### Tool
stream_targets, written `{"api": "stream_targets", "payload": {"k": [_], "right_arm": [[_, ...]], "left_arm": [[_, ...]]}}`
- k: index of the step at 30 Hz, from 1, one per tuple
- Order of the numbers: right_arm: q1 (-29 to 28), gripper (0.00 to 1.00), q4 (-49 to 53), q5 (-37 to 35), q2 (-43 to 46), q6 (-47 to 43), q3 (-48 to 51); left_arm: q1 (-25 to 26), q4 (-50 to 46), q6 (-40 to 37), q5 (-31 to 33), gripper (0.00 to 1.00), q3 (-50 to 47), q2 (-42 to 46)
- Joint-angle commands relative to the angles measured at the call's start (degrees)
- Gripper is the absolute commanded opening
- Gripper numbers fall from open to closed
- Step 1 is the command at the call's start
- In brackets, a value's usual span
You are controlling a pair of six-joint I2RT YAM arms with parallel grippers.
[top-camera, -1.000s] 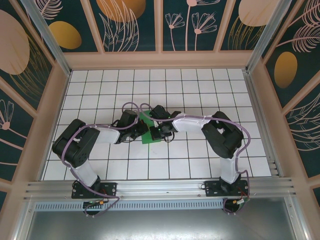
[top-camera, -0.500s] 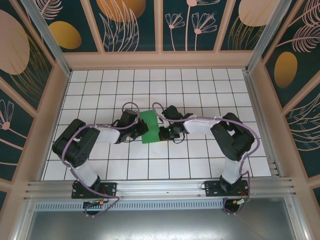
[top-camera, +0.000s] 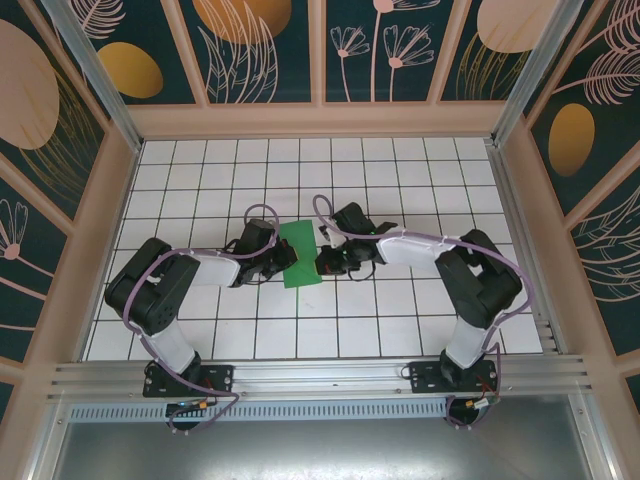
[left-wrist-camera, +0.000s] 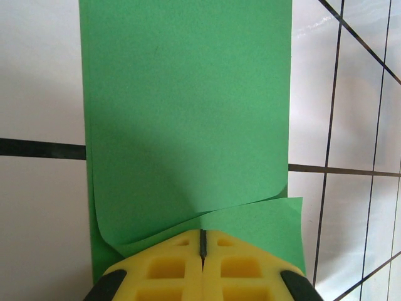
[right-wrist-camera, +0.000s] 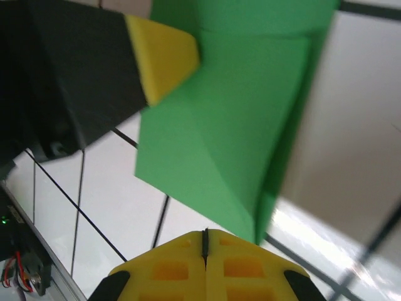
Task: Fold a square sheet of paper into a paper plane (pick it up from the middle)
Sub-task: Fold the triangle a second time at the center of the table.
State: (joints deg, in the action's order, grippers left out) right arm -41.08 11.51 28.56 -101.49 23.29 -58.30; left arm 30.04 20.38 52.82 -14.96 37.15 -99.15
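The square sheet of paper (top-camera: pixel 299 255) is green and lies folded into a narrow upright strip on the white grid table (top-camera: pixel 400 180). My left gripper (top-camera: pixel 284 258) is shut, its yellow tips (left-wrist-camera: pixel 202 233) resting about midway across the strip's width, where the upper layer (left-wrist-camera: pixel 188 125) curls up a little from the lower one (left-wrist-camera: pixel 263 226). My right gripper (top-camera: pixel 321 264) is shut and empty just off the strip's right edge. In the right wrist view its tips (right-wrist-camera: pixel 205 233) point at the paper (right-wrist-camera: pixel 219 138), and the left gripper's yellow finger (right-wrist-camera: pixel 164 55) sits on the far side.
Both arms bend in from their bases (top-camera: pixel 190 378) (top-camera: pixel 450 375) at the near edge, elbows out to the sides. Pink frame walls (top-camera: pixel 320 120) enclose the table, and an aluminium rail (top-camera: pixel 320 372) runs along the front. Purple cables loop over both wrists.
My right gripper has slid rightward off the top of the paper to its right edge, and the right elbow has swung outward. The paper's full strip now shows. The left arm has not moved.
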Motion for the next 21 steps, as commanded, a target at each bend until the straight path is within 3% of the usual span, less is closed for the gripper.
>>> {"api": "stream_targets", "payload": {"k": [1,8,21], "right_arm": [[-0.3,0.0,-2.0,1.7,-3.9,0.1,-2.4],[-0.3,0.0,-2.6,2.6,-7.7,-0.3,-4.1],[1.9,0.0,1.5,1.9,-4.9,-4.4,5.8]], "left_arm": [[-0.2,-9.1,-0.6,5.5,0.06,-1.7,-3.3],[-0.2,-9.1,-0.2,5.6,0.06,-1.6,-2.8],[-0.2,-10.9,0.3,7.7,0.06,-1.3,-3.1]]}}
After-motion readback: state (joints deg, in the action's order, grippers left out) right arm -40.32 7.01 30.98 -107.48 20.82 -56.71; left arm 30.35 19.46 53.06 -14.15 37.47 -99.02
